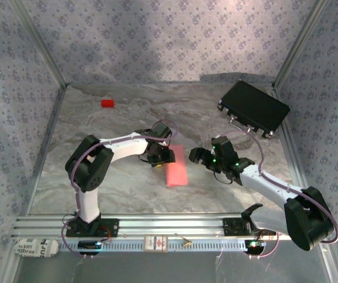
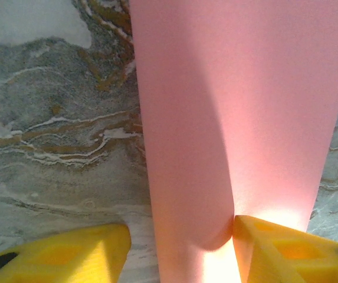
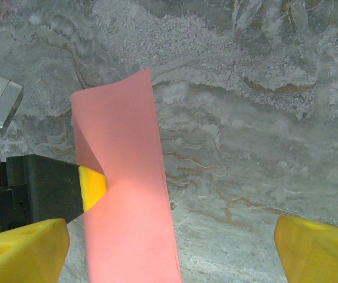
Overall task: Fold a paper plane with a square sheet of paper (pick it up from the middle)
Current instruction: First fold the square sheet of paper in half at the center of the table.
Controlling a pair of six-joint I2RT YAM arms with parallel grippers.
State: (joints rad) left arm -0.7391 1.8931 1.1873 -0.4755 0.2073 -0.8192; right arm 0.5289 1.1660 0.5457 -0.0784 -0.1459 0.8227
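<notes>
Left hand [image 2: 180, 242] half-open astride one square sheet of paper [image 3: 127, 194] (a fingertip [image 2: 263, 242] against it); right hand [image 3: 171, 242] wide, empty.

The sheet of paper [image 2: 233, 106] is showing a thin, smooth, matt pink face. The tabletop [image 3: 263, 118] is looking like marbled stone with a dull sheen. The pads [image 2: 281, 250] of the left gripper [image 2: 177, 250] are appearing as matt yellow plastic. At the tabletop's far right corner, the case [image 1: 254, 108] is looking black, perhaps hard plastic. Along the near edge, a rail [image 1: 174, 224] is gleaming like brushed metal.
</notes>
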